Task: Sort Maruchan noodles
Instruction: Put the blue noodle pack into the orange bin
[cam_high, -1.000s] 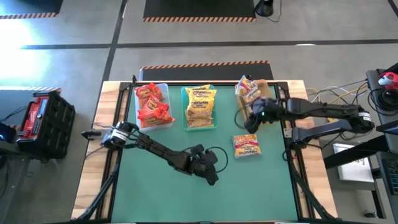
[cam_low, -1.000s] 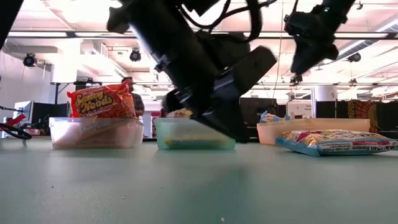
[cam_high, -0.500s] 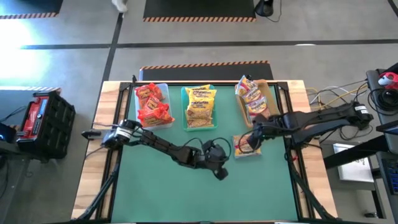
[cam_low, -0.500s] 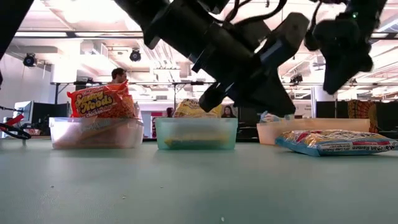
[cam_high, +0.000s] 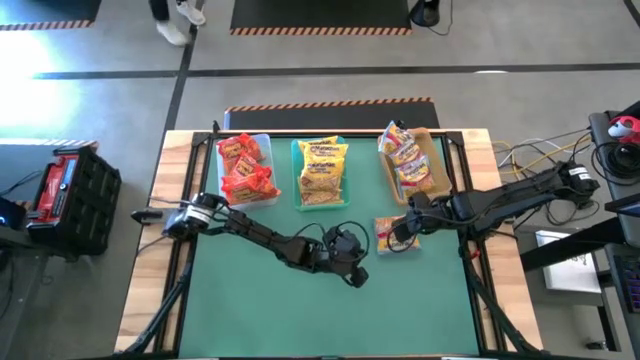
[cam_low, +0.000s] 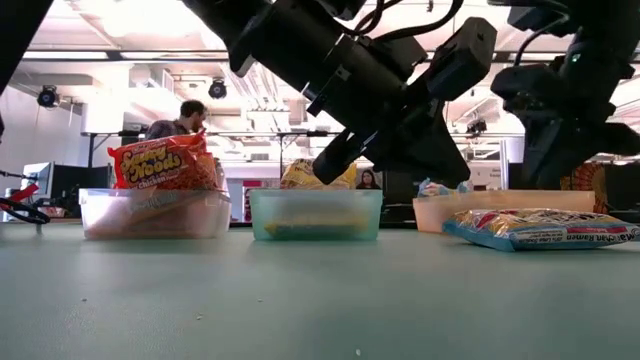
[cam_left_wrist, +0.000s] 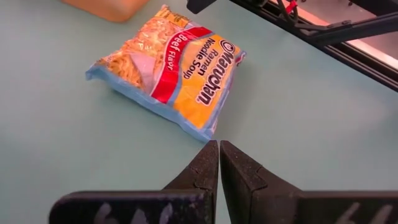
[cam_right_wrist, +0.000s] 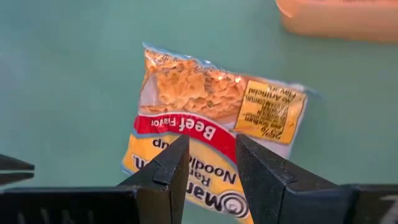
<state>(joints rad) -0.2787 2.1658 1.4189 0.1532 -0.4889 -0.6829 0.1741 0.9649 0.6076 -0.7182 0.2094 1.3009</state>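
Note:
One loose yellow Maruchan noodles packet with a red band lies flat on the green table, right of centre. My right gripper hangs open above it, fingers pointing down and clear of it in the low view. My left gripper is shut and empty at mid-table, pointing at the packet from its left. The other noodles lie in three bins at the far edge: red-orange ones, yellow ones, and yellow ones with pink-red.
A clear bin, a teal bin and a tan bin stand in a row along the far edge. Bare green mat lies toward the near edge. Beyond the table a person shows in the room.
My right gripper has come down from over the tan bin toward the near edge, rolling its wrist, and now hangs over the loose packet. My left gripper moved a little toward the table's right and tipped its fingers up, then kept still. The packet has not moved.

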